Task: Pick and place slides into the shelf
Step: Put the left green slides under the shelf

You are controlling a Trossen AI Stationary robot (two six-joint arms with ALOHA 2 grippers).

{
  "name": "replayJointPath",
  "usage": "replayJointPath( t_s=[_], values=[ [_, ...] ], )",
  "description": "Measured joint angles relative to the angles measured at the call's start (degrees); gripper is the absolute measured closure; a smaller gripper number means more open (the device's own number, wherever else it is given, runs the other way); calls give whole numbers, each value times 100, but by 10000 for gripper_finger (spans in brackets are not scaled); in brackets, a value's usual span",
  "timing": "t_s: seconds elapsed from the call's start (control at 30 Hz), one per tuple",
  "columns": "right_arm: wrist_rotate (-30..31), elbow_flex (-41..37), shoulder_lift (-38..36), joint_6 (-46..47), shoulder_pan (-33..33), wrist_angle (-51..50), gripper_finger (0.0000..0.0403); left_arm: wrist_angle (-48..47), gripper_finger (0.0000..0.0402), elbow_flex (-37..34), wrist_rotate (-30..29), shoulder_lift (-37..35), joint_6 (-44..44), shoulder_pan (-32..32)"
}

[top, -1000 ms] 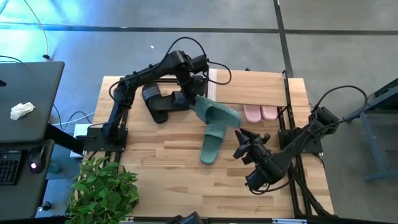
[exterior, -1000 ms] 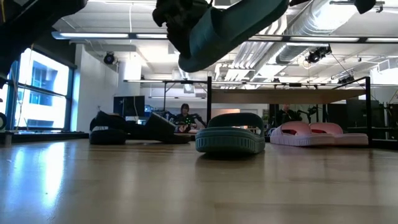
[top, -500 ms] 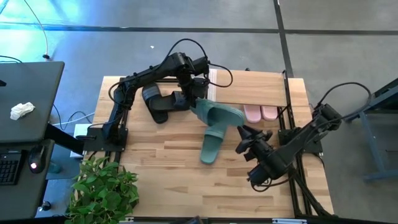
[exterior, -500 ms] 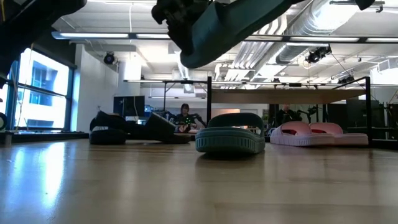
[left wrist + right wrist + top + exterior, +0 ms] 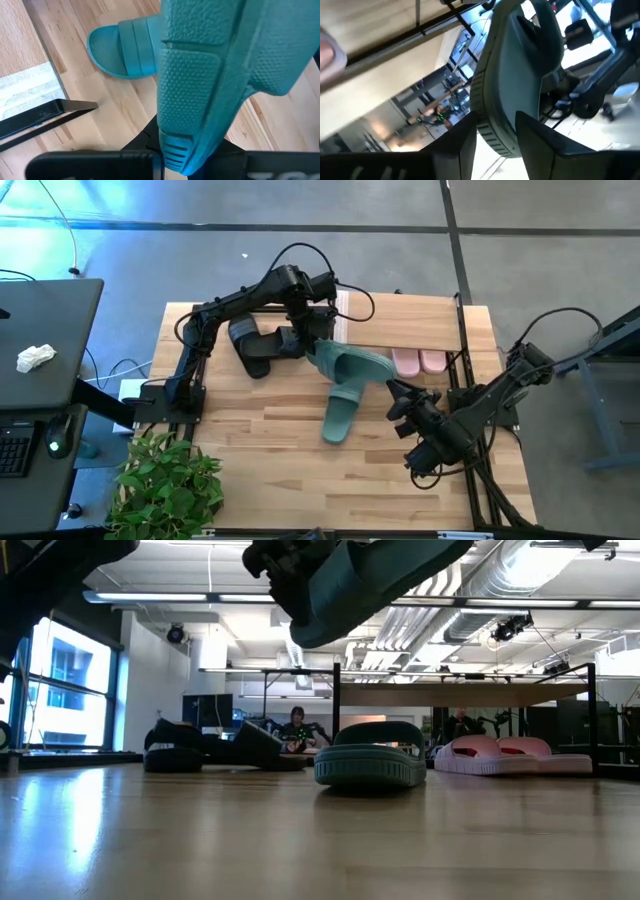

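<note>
My left gripper [image 5: 312, 345] is shut on a dark teal slide [image 5: 355, 365] held in the air over the table's middle, beside the shelf [image 5: 400, 315]. The other teal slide [image 5: 338, 418] lies flat on the table below it. The two black slides [image 5: 255, 345] lie left of the shelf. Both pink slides [image 5: 420, 362] sit side by side under the shelf's plank. My right gripper [image 5: 393, 398] is open and points at the held slide's free end. In the right wrist view that end [image 5: 492, 130] shows between its fingers. My left gripper pinches the teal slide by the end next to the strap [image 5: 175, 150], with its fingers along the slide's length. The slide is lifted clear and sticks out toward the table's right, slanting, its textured sole [image 5: 200, 85] turned toward the wrist camera. My right gripper's fingers [image 5: 530, 140] stand on either side of the slide's free end; I cannot tell whether they touch it.
A black shelf leg and the plank edge [image 5: 45, 117] lie close to the left gripper. Bare wood [image 5: 260, 440] stretches along the table's near side. A potted plant [image 5: 165, 480] stands at the near left corner. A desk [image 5: 50, 350] lies beyond the left edge.
My left gripper has shifted the held teal slide a little. My right arm has shifted slightly toward the table's right edge, and its open gripper still points at the slide's free end.
</note>
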Motion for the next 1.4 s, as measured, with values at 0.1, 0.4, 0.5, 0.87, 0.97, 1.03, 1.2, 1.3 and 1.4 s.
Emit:
replayJointPath(
  t_s=[0.1,0.4,0.5,0.87,0.97,1.03,1.2,1.3,1.4],
  values=[
    [-1,0,-63,245,58,-3,258,-2,377,0,0,0,-4,0],
    [-612,0,-63,-763,12,-2,208,-13,377,-2,-24,0,-20,-2],
    [-555,0,-63,-1172,-104,4,210,-8,377,-2,-15,0,-20,-2],
    [-327,0,-63,-2205,-508,519,210,-4,377,-2,4,0,-20,-2],
    [-360,0,-63,-2420,-570,832,211,-4,377,-2,3,0,-15,-2],
    [-360,0,-63,-2468,-581,935,217,-4,377,-2,4,0,-15,-2],
    [-354,0,-63,-2454,-579,1066,263,-3,377,-2,4,0,-15,-4],
    [-340,0,-63,-2459,-570,1227,309,-7,377,-2,2,0,-34,-4],
    [-328,0,-63,-2431,-573,1378,355,-15,355,-7,-2,0,-107,0]
  ],
)
